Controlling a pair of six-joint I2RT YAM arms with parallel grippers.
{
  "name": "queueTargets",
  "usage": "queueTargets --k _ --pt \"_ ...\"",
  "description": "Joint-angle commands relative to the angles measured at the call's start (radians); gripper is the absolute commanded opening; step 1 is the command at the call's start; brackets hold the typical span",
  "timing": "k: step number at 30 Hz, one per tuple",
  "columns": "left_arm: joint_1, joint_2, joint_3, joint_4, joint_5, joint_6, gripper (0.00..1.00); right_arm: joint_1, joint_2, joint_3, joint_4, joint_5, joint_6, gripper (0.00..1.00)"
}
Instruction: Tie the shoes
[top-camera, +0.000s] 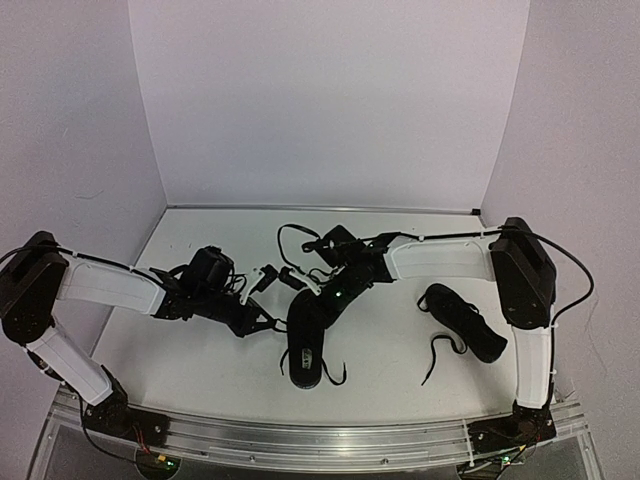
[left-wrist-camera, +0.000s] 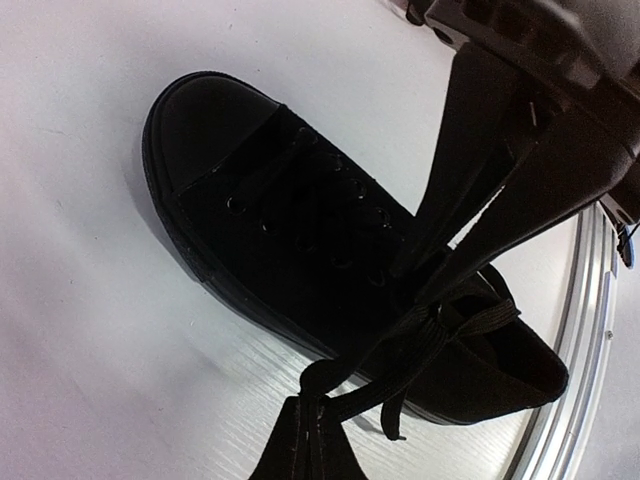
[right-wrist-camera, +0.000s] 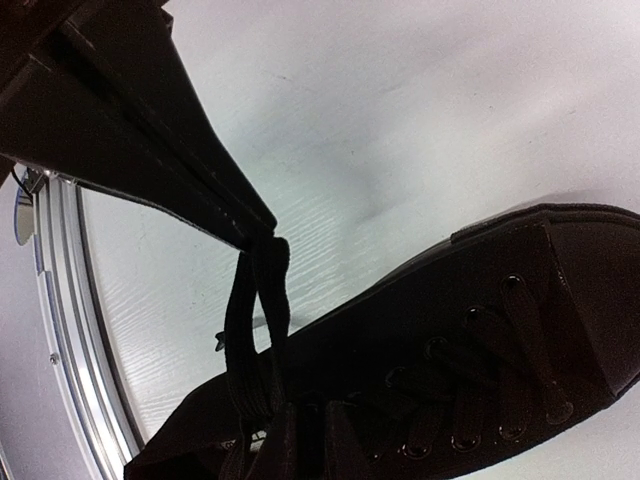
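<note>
The left arm reaches from the near-left corner across the white worktop toward the middle. In the left wrist view the left fingers come in from the bottom edge. They are clenched, and their tips nip a flat black lace loop beside the shoe. That lace runs down into a bunched crossing near the heel.

The middle shoe stands on its sole near the centre of the worktop. Its toe points far and its heel points toward the aluminium rail at the near edge. The pale insole label shows in the opening, and loose lace ends trail beside the heel on both sides.

The right arm stretches in from the right over the shoe's far end. In the right wrist view the left fingers are pressed together and pinch the top of a lace loop, which hangs taut from their tips down to the shoe.

The right-hand shoe lies well apart, angled on the worktop and untouched. Its thin lace sprawls loose on the near side.
</note>
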Motion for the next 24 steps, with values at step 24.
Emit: queueTargets --k 24 --pt "0.027 0.009 0.03 -0.038 -0.011 0.001 0.0 -0.035 -0.111 -0.059 0.045 -0.046 0.052 0.0"
